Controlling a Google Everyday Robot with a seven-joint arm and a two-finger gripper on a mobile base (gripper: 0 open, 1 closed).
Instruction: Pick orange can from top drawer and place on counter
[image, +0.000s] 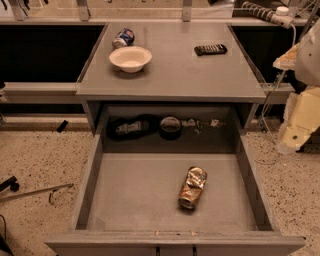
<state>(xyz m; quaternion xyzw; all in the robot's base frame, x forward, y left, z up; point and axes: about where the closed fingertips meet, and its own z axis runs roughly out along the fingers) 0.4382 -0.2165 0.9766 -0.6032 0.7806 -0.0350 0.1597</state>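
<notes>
Crushed orange can (193, 188) lies on its side on the open top drawer (135, 195) floor, right of centre, exposed for a grasp from above. Pincer (295, 135) (open or closed: cannot tell) hangs at the right edge, well apart from the can. Surface (190, 75) carries a bowl (130, 58), a remote control (210, 49) and a blue-and-white can (123, 38) — front strip suits placement.

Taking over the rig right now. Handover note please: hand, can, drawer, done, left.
Hand: at the right edge of the view, beside the open drawer's right side, well away from the can.
Orange can: crushed, lying on its side on the top drawer floor, right of centre, toward the front.
Counter: holds a white bowl, a blue-and-white can and a remote control; bare patch at front centre.
Done: drawer is open.
Left: reach in, grasp the can, lift it, set it on the counter.
</notes>
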